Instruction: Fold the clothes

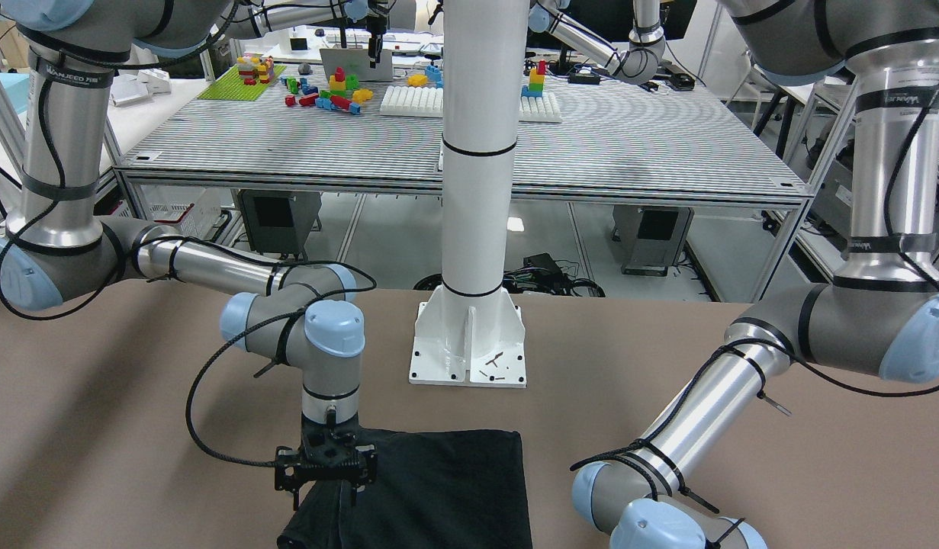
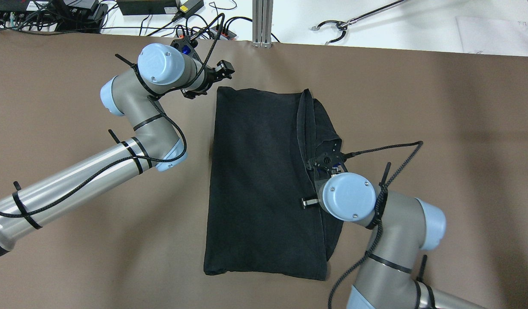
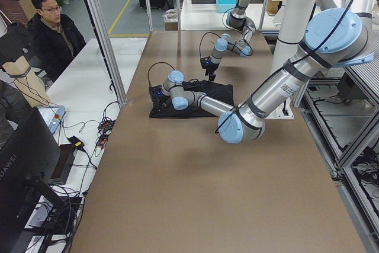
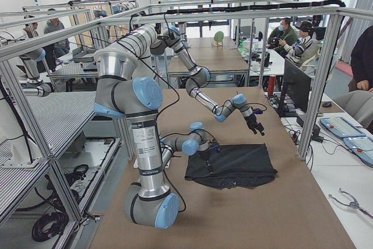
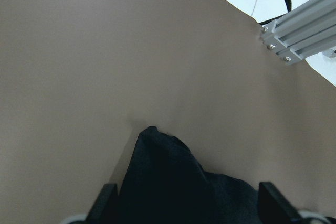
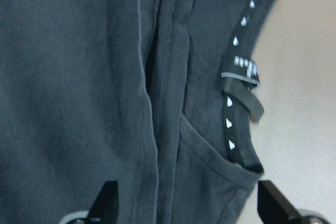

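Garment point(image 2: 259, 171): plain black, flat on the brown table point(image 2: 439, 128), folded into a long rectangle near the middle, just in front of the white pillar's base plate point(image 1: 469, 343) in the front-facing view.
Fold: a narrower flap along the side toward the right arm, stitched hem running the length of it, lower layer peeking out past the hem.
Left end effector point(image 5: 186, 195): at the far corner of the garment on the left arm's side, angled down toward the table; fingers point(image 5: 107, 198) spread wide, pinching nothing.
Corner in the left wrist view: black point of fabric lying between the spread fingers, bare table beyond it; contact with the pads not clear.
Right end effector point(image 6: 186, 192): pointed straight down over the flap side of the garment, roughly midway along its length; fingers point(image 6: 268, 195) spread apart, holding nothing.
Right wrist view: hem ridges running lengthwise, neckline tape point(image 6: 231, 124) with small white marks, grey hanging loop point(image 6: 242, 90) beside it, table just past the neckline.
Contact of right fingers with fabric: cannot tell.
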`<state>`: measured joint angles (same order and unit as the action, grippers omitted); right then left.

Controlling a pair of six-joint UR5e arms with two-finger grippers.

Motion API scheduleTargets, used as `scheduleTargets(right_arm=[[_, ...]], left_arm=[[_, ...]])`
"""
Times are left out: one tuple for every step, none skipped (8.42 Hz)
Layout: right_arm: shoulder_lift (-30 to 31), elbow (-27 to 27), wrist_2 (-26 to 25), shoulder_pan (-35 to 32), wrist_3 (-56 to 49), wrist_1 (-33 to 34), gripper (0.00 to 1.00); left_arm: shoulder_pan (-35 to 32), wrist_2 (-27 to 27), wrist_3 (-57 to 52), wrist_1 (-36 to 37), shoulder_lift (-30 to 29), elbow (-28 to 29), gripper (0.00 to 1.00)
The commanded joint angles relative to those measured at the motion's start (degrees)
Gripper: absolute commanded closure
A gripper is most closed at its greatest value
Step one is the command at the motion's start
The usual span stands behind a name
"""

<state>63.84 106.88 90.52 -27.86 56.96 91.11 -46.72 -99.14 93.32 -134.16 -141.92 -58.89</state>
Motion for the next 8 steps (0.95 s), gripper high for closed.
scheduleTargets(right_arm=[[-8.7,-17.2,0.1,-3.7,-1.2,-12.1,0.05],[-10.8,-21.6,0.2,-4.6,-1.4,-14.2,0.05],[-11.1,-22.2,1.7,-6.3,-2.6,-14.2,0.05],[-10.8,-22.6,3.2,-8.2,-6.2,-14.2,0.05],[-10.6,-23.1,3.9,-9.9,-8.5,-14.3,0.05],[-8.7,-22.9,8.0,-13.6,-13.0,-14.9,0.05],[-4.8,-22.8,9.2,-14.4,-16.6,-17.3,0.05],[-1.0,-21.6,9.8,-14.7,-17.2,-22.7,0.05]], left_arm=[[0.1,0.0,0.0,0.0,0.2,0.0,0.06],[0.1,0.0,0.0,0.0,0.1,0.1,0.06],[0.1,0.0,0.0,0.0,0.1,0.1,0.06],[0.1,0.0,0.0,0.0,0.5,0.1,0.06],[0.1,0.0,0.0,0.0,0.5,0.1,0.06],[0.1,0.0,0.0,0.0,0.5,0.1,0.06],[0.1,0.1,0.0,0.0,0.5,0.0,0.06],[0.1,0.1,0.0,0.0,0.4,0.0,0.06]])
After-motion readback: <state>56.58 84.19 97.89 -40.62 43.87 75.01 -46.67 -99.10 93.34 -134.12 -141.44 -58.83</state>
